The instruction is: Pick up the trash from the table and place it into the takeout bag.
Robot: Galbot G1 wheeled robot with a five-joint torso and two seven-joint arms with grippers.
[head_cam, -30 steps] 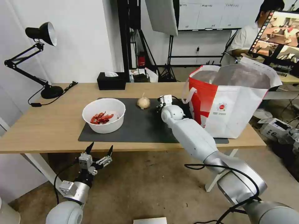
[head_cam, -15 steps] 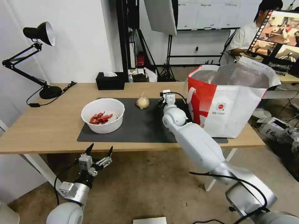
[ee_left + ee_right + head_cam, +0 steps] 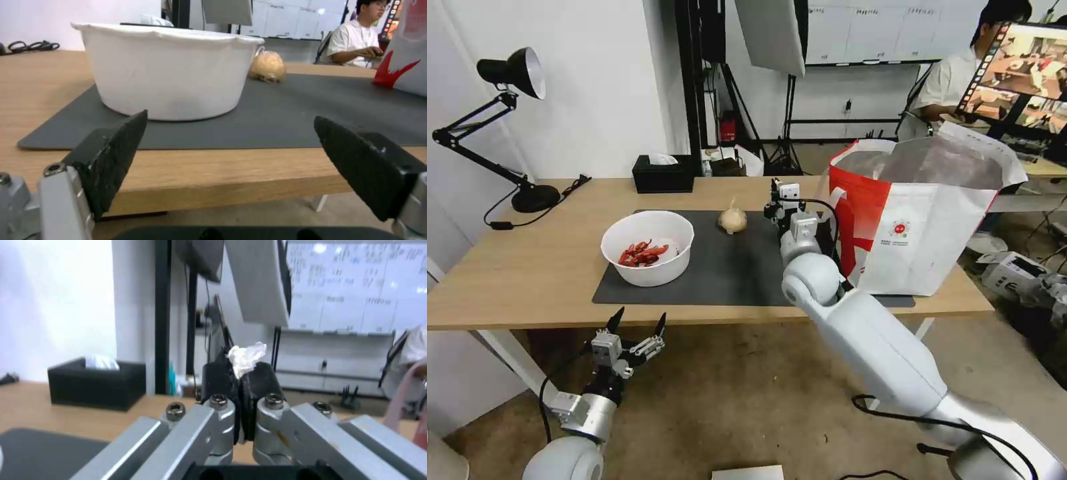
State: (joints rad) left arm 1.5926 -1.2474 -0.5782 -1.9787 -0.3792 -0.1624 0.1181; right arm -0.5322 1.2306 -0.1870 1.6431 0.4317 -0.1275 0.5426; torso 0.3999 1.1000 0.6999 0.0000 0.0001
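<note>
White round bowl (image 3: 648,247) holding red crayfish shells (image 3: 643,253), upright, left-centre on dark grey mat. Knotted beige-filled bag (image 3: 733,219) at mat's upper centre. Crumpled white tissue (image 3: 246,357) pinched mid-frame. Red-and-white foil-lined tote (image 3: 917,220) upright, open, right of frame.

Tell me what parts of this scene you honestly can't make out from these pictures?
- Takeout bag contents: head view, its tall walls hide the bottom.
- Bowl contents: left wrist view, seen side-on, the wall hides the shells.
- Tissue: right wrist view, mostly buried between the right tool's shut fingers.
- Round logo on the bag: head view, too small to read.
</note>
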